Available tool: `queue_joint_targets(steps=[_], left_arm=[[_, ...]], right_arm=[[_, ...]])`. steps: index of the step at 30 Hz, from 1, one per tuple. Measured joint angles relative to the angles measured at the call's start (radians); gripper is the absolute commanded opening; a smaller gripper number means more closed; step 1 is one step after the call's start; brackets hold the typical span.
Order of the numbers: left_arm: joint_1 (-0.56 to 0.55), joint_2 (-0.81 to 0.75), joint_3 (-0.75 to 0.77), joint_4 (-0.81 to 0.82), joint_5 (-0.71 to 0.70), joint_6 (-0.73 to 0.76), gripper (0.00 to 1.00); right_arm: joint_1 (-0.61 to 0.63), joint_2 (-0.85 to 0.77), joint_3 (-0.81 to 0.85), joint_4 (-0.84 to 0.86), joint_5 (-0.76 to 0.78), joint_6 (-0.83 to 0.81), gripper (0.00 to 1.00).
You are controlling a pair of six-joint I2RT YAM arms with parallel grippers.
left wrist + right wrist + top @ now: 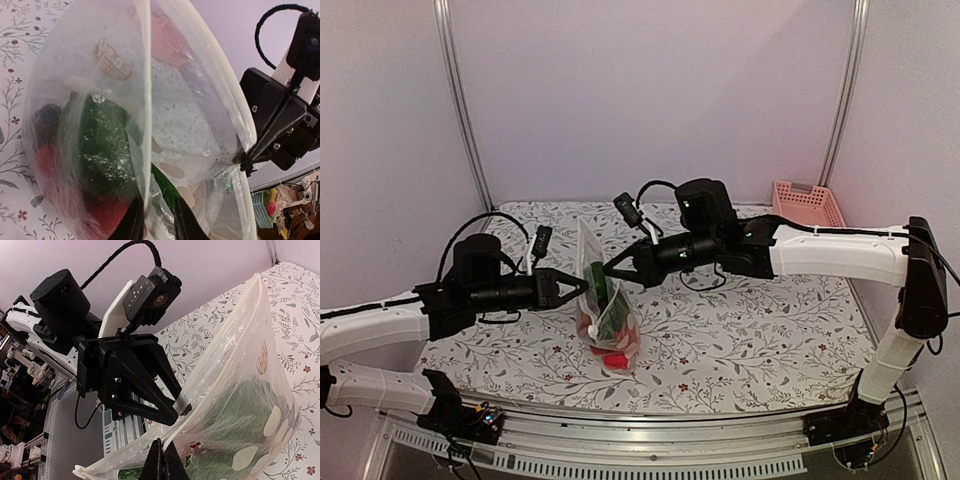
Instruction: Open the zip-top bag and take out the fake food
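The clear zip-top bag [603, 300] stands upright mid-table, its mouth between my two grippers. My left gripper [582, 288] is closing on the bag's left lip; its fingertips [134, 220] are about to pinch the film. My right gripper [610, 271] is shut on the right lip, also seen in the left wrist view [243, 162]. Inside the bag lies the fake food [611, 338]: red pieces at the bottom and a dark green piece [106, 145] above them. In the right wrist view the bag [235, 405] fills the right side, with the left gripper [177, 407] closing on the zip strip.
A pink slatted basket [807, 203] stands at the back right corner of the floral tablecloth [760, 320]. Metal frame posts [462, 110] rise at the back corners. The table's front rail [650, 440] runs along the near edge.
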Motion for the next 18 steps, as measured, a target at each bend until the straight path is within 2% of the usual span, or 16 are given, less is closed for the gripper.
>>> queue_joint_targets(steps=[2, 3, 8, 12, 18], left_arm=[[-0.001, 0.014, 0.0, 0.013, 0.0, -0.003, 0.02], [-0.002, 0.018, 0.0, 0.018, -0.002, -0.008, 0.0], [-0.003, -0.002, 0.0, 0.031, -0.031, -0.013, 0.0], [0.003, -0.087, 0.0, 0.013, -0.084, -0.008, 0.0], [0.071, -0.195, 0.03, -0.107, -0.118, 0.018, 0.0]], right_arm=[[0.0, 0.0, 0.0, 0.0, 0.0, 0.0, 0.0], [-0.001, 0.0, 0.0, 0.0, 0.0, 0.0, 0.0], [-0.009, 0.0, -0.008, 0.009, 0.0, 0.0, 0.0], [-0.017, 0.022, 0.006, 0.023, -0.005, 0.003, 0.0], [-0.02, 0.132, 0.115, 0.072, -0.049, 0.037, 0.0]])
